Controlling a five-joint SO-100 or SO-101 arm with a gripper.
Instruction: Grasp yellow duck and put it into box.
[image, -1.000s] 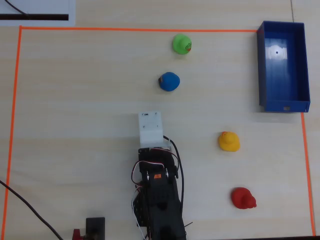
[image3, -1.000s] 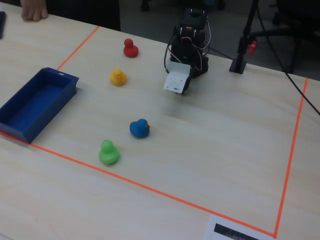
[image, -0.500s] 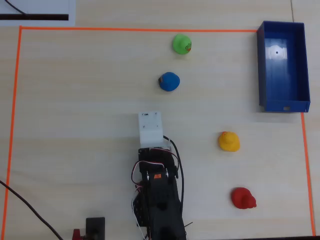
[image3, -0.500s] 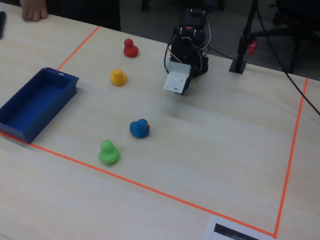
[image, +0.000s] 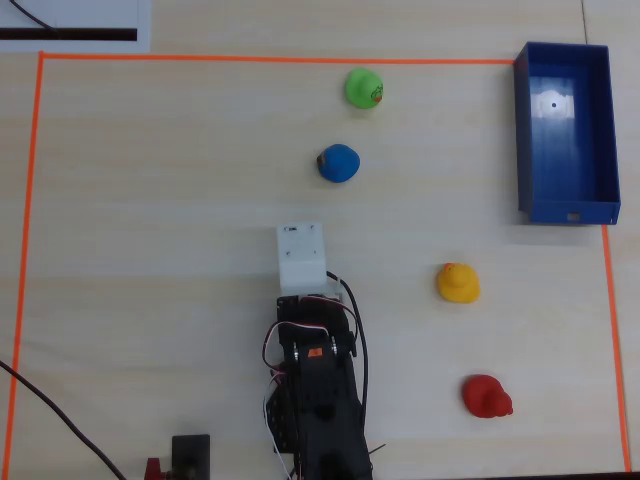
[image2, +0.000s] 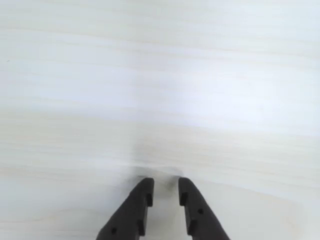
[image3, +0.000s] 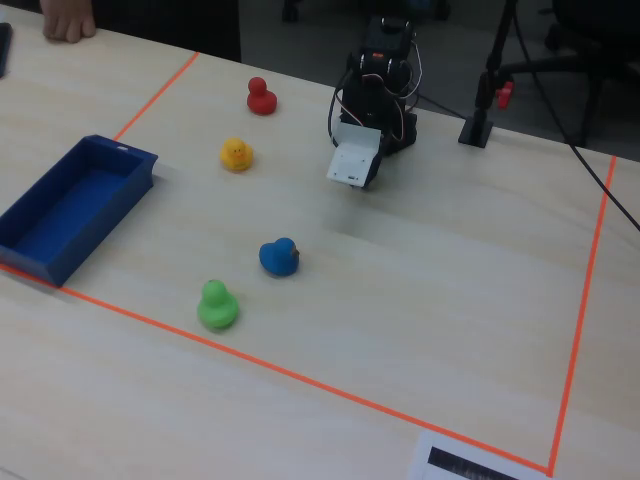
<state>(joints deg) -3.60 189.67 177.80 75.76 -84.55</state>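
Observation:
The yellow duck (image: 458, 283) sits on the pale wood table, to the right of the arm in the overhead view, and also shows in the fixed view (image3: 236, 154). The deep-blue box (image: 522, 130) stands empty at the top right corner of the taped area; in the fixed view (image3: 105, 215) it is at the left. My arm is folded low, its white wrist housing (image: 302, 255) pointing at bare table. In the wrist view my gripper (image2: 166, 182) has its black fingers a little apart with nothing between them. Neither duck nor box shows there.
A red duck (image: 486, 396) sits below the yellow one. A blue duck (image: 338, 163) and a green duck (image: 364, 88) lie ahead of the arm. Orange tape (image: 28, 250) frames the work area. A black stand (image3: 485, 100) stands beside the arm's base.

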